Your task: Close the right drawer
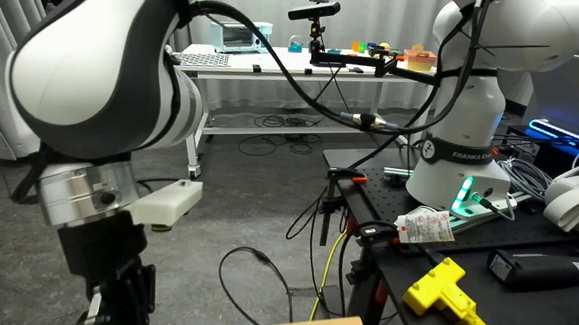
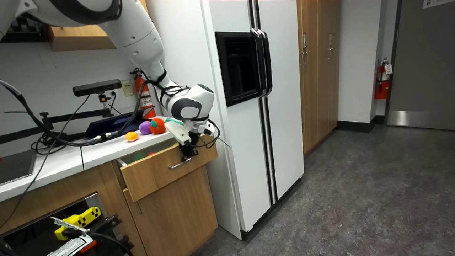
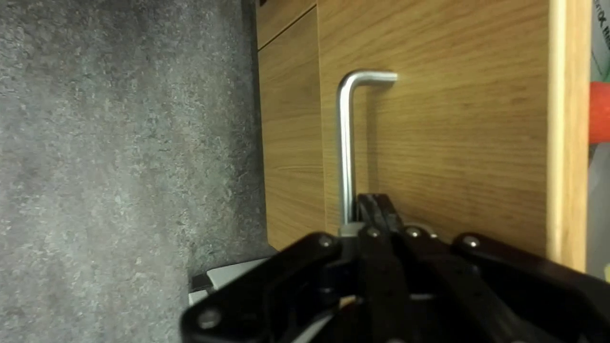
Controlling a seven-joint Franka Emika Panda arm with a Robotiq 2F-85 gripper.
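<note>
Pushing squarely with seemingly closed, empty jaws, the bent silver-metal handle (image 3: 346,138) beside them, should seat the wide light-wood drawer (image 3: 457,124).

white fridge (image 2: 245,135), grey door (image 2: 423,71), curtains (image 1: 382,15)

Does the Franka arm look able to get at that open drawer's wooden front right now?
Likely yes: the end effector is right at the wooden drawer front, beside the metal handle, with nothing visible in between; actual contact is unclear.
</note>
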